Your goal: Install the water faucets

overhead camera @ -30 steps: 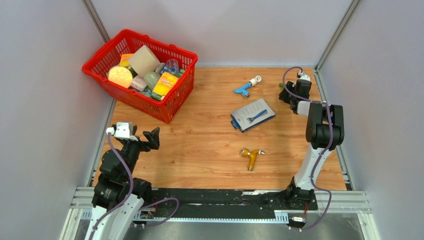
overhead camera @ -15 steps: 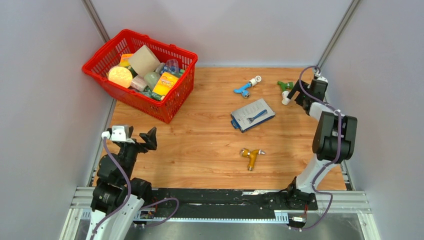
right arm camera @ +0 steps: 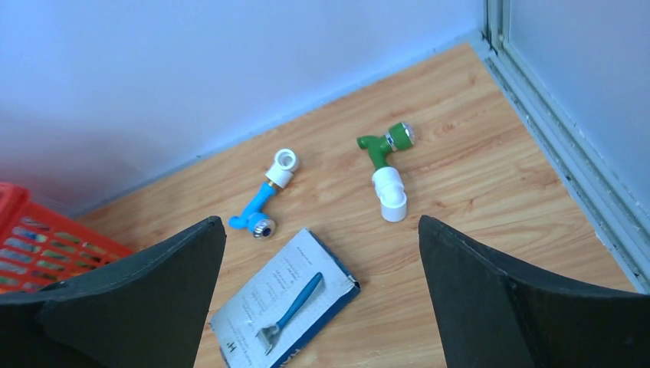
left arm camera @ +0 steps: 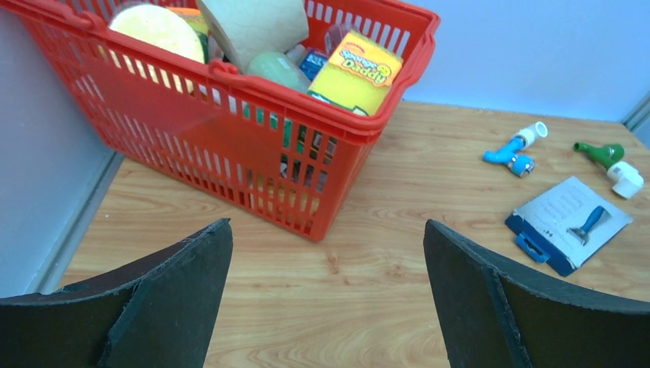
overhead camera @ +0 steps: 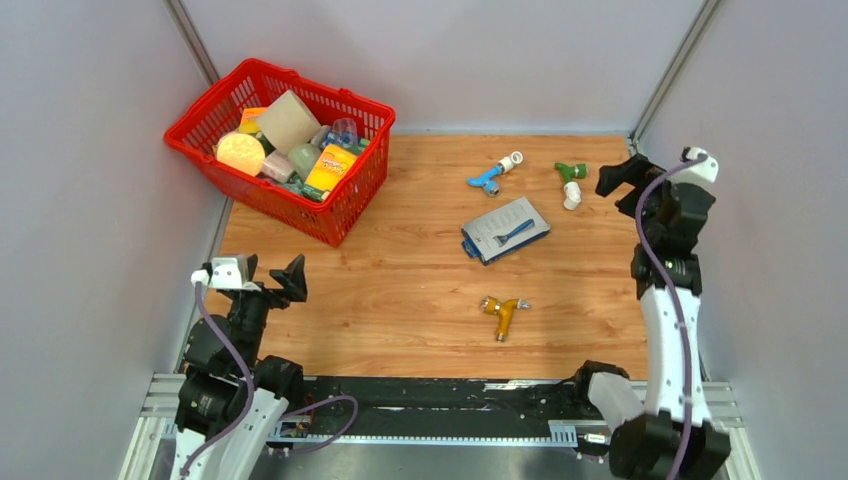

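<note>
The table point(overhead camera: 400, 290) bears three: green faucet point(overhead camera: 567, 171), blue faucet point(overhead camera: 487, 180), orange faucet point(overhead camera: 500, 312).

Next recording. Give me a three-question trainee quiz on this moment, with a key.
1. True or false: the green faucet touches a white fitting.
2. In the top view, the orange-yellow faucet lies, relative to the razor packet: A nearer the arm bases, B nearer the back wall, C on top of it.
3. Is the left hand or the right hand holding anything?
Key: 1 true; 2 A; 3 no, both are open and empty.
</note>
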Controlling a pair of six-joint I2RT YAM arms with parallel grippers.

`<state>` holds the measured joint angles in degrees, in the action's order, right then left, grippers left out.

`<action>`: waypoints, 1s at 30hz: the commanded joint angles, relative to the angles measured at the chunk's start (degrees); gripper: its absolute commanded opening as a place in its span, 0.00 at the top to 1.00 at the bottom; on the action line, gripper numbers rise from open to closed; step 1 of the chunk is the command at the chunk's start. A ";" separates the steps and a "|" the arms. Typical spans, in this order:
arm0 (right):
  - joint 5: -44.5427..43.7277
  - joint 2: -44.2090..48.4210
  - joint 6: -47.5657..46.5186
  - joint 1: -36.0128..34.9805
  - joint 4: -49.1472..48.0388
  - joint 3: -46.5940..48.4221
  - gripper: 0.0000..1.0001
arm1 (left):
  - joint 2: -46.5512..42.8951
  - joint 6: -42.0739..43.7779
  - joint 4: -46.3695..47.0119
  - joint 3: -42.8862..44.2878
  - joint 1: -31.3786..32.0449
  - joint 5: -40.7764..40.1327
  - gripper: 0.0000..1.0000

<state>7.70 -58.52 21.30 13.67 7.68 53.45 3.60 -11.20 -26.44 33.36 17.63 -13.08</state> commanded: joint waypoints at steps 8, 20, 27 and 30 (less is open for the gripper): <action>-11.99 32.22 -10.21 -6.01 10.42 -5.90 0.00 | 4.31 -3.74 -2.92 10.66 1.88 -9.94 0.00; -28.27 51.13 -13.48 -15.69 6.29 -16.80 0.00 | 0.46 -6.37 0.32 2.77 1.88 -14.42 0.00; -30.91 55.62 -14.18 -16.04 5.76 -17.94 0.00 | -1.22 -9.10 3.40 -1.72 1.88 -14.96 0.00; -31.17 55.18 -14.27 -16.04 5.59 -17.86 0.00 | -0.78 -9.19 4.46 -3.56 1.88 -14.52 0.00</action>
<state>-21.26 -3.16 8.38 -1.85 14.35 36.34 2.83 -19.11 -25.89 31.55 19.38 -27.16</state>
